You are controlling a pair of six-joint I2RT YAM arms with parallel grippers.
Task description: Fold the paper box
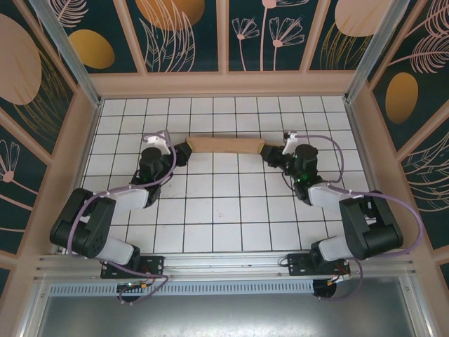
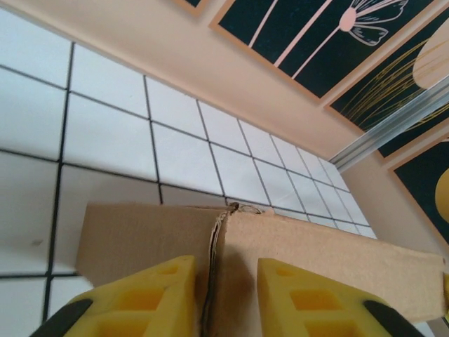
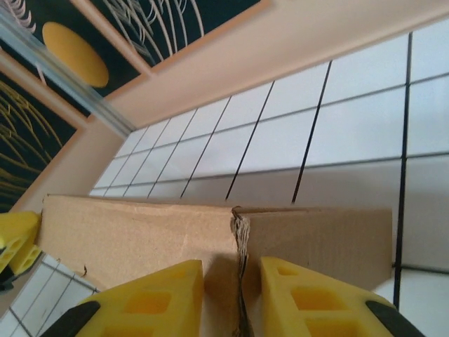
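The left gripper holds the left end of the paper box, and the right gripper holds its right end. In the left wrist view the yellow fingers of the left gripper stand only a little apart, and the layered edge of the brown cardboard fills the narrow gap between them. The right wrist view gives the same picture. The right gripper is almost closed, one finger on each side of a cardboard edge, and at the far end of the box I see the yellow tips of the left gripper.

From above the box looks like a long narrow brown strip. It lies parallel to the far edge of the bench, in the far half and about in the middle between the left and right edges. Whether it rests on the surface or is lifted from it, I cannot tell.

The bench is white with a grid of thin black lines. Around it stands a beige frame with dark green panels, painted with pale plants and orange ovals.
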